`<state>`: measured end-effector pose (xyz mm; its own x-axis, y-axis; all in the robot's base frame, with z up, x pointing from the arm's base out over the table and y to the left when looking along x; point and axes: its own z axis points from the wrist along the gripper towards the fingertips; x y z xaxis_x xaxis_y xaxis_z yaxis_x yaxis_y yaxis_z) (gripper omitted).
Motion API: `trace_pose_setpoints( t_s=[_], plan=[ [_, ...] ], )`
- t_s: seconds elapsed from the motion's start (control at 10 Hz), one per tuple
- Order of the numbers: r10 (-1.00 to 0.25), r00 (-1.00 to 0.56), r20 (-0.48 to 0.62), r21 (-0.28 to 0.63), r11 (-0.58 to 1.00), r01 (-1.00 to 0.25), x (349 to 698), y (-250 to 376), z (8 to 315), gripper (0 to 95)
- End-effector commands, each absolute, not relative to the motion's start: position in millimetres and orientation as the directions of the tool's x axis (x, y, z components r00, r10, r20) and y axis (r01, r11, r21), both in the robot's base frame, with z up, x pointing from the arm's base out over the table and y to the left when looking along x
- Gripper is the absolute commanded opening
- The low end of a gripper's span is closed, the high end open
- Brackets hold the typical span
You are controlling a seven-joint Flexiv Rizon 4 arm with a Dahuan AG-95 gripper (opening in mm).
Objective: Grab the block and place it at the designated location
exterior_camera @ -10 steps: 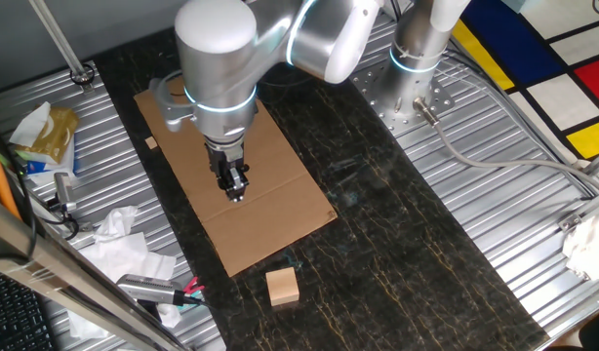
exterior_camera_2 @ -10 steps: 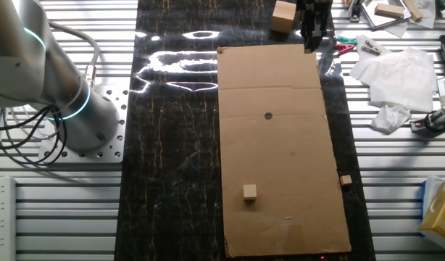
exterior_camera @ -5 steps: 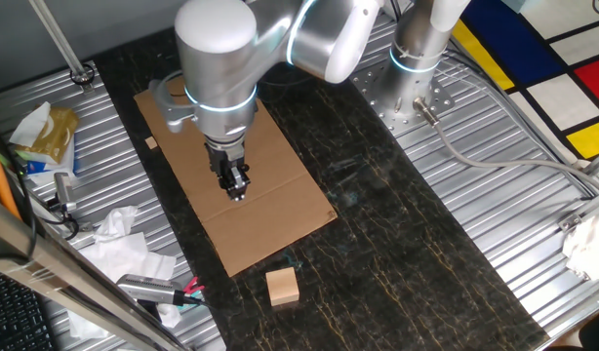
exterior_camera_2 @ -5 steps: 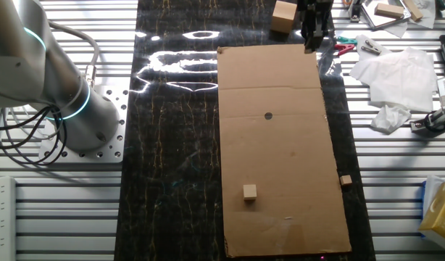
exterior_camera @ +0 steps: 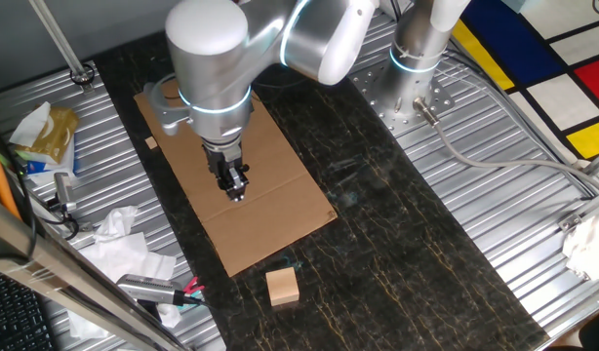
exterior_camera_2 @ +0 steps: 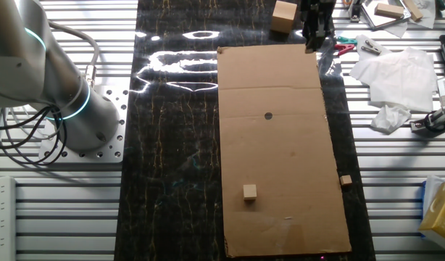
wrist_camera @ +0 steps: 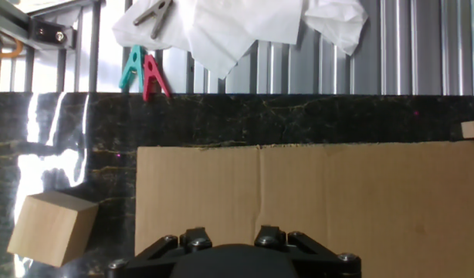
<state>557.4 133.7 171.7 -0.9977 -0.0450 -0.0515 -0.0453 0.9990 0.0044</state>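
the claw point(exterior_camera: 237, 191) hangs over the cardboard sheet point(exterior_camera_2: 280, 145), holding nothing; fingers' spread, cannot tell; the block point(wrist_camera: 52, 228) sits beside it on the counter point(exterior_camera: 397, 244); likely light, rigid; grip opposite flat faces

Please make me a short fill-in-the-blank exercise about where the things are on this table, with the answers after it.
1. The wooden block rests on the dark tabletop, not on the ____ sheet.
2. The black dot on the cardboard sheet is ____; nothing sits on it.
3. The small tan cube lies ____ the cardboard sheet.
4. The gripper holds ____.

Answers: cardboard; uncovered; on; nothing
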Motion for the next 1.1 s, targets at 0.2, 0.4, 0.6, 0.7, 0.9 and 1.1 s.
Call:
trace_pose_setpoints(
  t_s=[0.2,0.4,0.6,0.7,0.9,1.1],
  plan=[
    [-0.046,-0.998,-0.044,0.003,0.999,-0.047,558.0,133.9,171.7,38.0],
    [-0.017,-0.999,-0.036,0.0,1.0,-0.017,558.0,134.0,171.7,38.0],
    [-0.004,-1.0,-0.026,-0.01,1.0,-0.004,558.0,134.0,171.7,38.0],
    [0.003,-0.999,-0.033,-0.015,1.0,0.003,558.0,134.0,171.7,38.0],
    [-0.026,-0.999,-0.03,-0.013,1.0,-0.026,558.0,134.0,171.7,38.0],
    [-0.053,-0.998,-0.034,-0.019,0.998,-0.052,558.0,134.0,171.7,38.0]
  ],
)
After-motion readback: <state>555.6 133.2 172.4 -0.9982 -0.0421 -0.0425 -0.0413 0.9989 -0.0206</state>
